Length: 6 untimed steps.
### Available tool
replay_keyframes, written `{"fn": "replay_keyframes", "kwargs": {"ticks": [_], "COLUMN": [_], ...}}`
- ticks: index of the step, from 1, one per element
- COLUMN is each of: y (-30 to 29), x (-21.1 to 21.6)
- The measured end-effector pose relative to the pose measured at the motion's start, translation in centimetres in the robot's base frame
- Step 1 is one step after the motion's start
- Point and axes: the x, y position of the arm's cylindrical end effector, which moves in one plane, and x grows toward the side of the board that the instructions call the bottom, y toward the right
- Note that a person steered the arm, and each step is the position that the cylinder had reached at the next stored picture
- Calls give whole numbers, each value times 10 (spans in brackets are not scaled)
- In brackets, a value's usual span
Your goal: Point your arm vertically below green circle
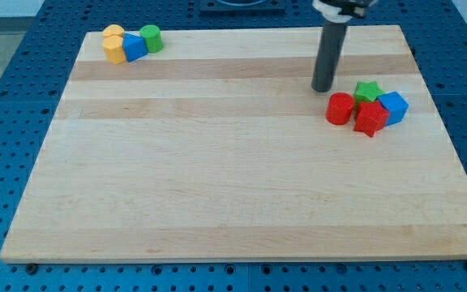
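Note:
The green circle (152,37) stands at the board's top left, touching a blue block (134,47). Beside them are two yellow blocks, one (113,33) behind the other (114,50). My tip (323,88) rests on the board at the upper right, far to the right of the green circle. It sits just up and left of a red circle (340,109).
At the right is a cluster: a green star (367,90), a red star (370,118) and a blue block (394,106) next to the red circle. The wooden board (233,186) lies on a blue perforated table (6,122).

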Motion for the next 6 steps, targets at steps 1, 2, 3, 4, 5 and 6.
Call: {"fn": "replay_keyframes", "kwargs": {"ticks": [1, 2, 3, 4, 5, 6], "y": [-26, -71, -138, -214, -293, -380], "x": [-24, -23, -11, -7, -7, -17]}}
